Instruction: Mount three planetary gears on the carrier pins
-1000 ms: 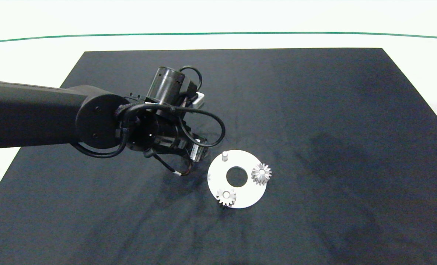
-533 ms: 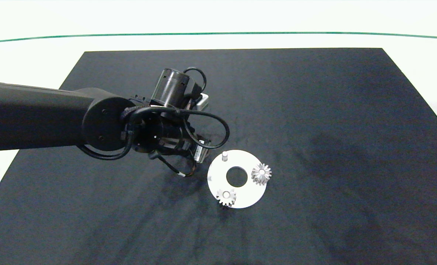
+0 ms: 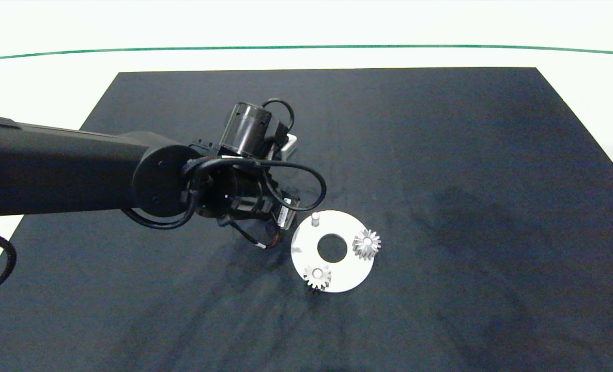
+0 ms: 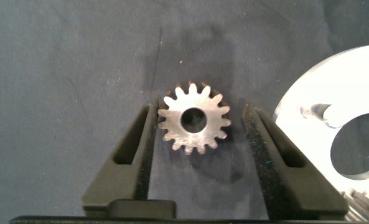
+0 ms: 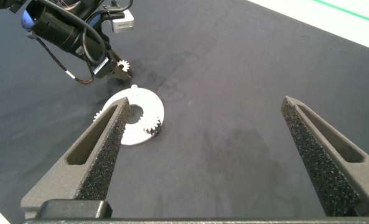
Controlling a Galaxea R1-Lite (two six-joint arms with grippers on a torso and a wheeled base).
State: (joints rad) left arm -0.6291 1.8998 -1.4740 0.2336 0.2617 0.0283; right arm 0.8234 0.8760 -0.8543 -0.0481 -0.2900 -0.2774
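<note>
The left gripper [image 4: 195, 127] has one small metal gear [image 4: 194, 122] lying flat between its two open fingers [image 4: 132, 149]. The gear lies on the black mat [image 3: 441, 155] on the desk, just beside the white disc [image 3: 355, 268]. Two more gears [image 3: 367, 244] sit on pins on the disc's right and near sides. One pin [image 3: 315, 218] on the far side stands bare. The right gripper [image 5: 203, 155] waits high near the desk's right edge, fingers spread wide.
</note>
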